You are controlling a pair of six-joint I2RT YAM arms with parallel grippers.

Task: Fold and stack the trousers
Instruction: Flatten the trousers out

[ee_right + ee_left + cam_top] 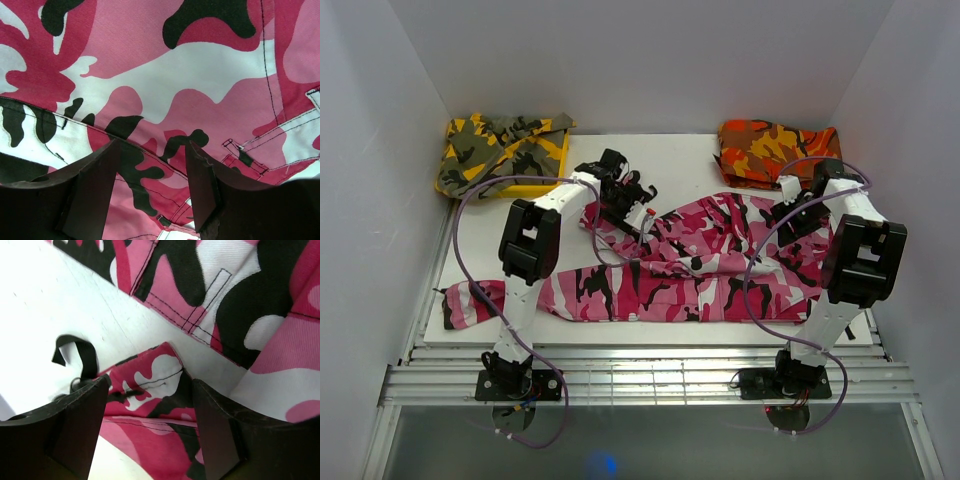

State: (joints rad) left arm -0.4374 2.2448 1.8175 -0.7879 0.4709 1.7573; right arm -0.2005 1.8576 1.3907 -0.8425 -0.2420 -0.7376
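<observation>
Overhead view, 12 o'clock taken as the far wall. The trousers (pixel 660 285) lie across the near half of the white surface (pixel 690 160), their long axis running from 9 to 3 o'clock. One leg end (pixel 465 303) points to 9 o'clock and stops just short of the left edge of the surface. At 10 o'clock, a yellow-olive camouflage garment (pixel 490 150) rests in a yellow tray (pixel 555 165), well apart from the trousers.

A second band of the pink cloth slants up toward 11 o'clock and ends beneath the left gripper (pixel 149 390). There the jaws stand wide apart. A flap of cloth lies flat between them without being pinched, and a black strap loop (pixel 80 352) rests on the bare surface just beside the left finger.

Toward 3 o'clock the cloth is rumpled and heaped. The right gripper (pixel 152 147) sits low over this heap, its jaws partly parted with a seamed fold passing between them. They do not pinch that fold.

At 1 o'clock, an orange-red camouflage garment (pixel 770 150) lies at the far right of the surface, near the trousers.
</observation>
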